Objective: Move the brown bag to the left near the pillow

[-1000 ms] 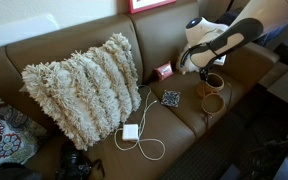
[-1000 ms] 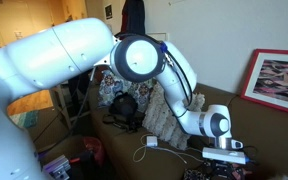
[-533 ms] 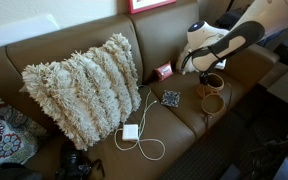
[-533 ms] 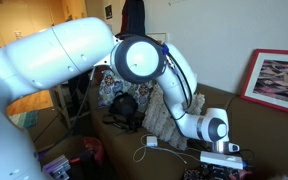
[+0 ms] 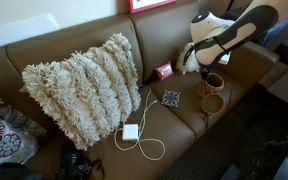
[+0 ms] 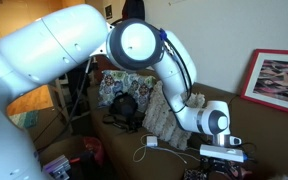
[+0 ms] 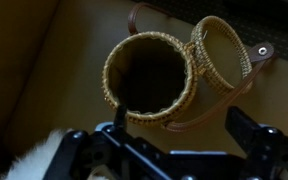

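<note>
Hovering over the open mouth of the brown bag (image 7: 149,85), the gripper (image 7: 174,145) is released: its jaws stand wide to either side of the round rim and nothing is held between them. The bag's lighter circular lid lies touching the body, with the thin strap looped behind. In the last second the gripper has hardly moved, and the bag has stayed where it was on the sofa (image 5: 184,125). That looks like lining up for a grasp, so the carry has not yet begun. Farther along lie a white charger (image 5: 131,132) with its cable, then the pillow (image 5: 84,85), well apart from the bag.
</note>
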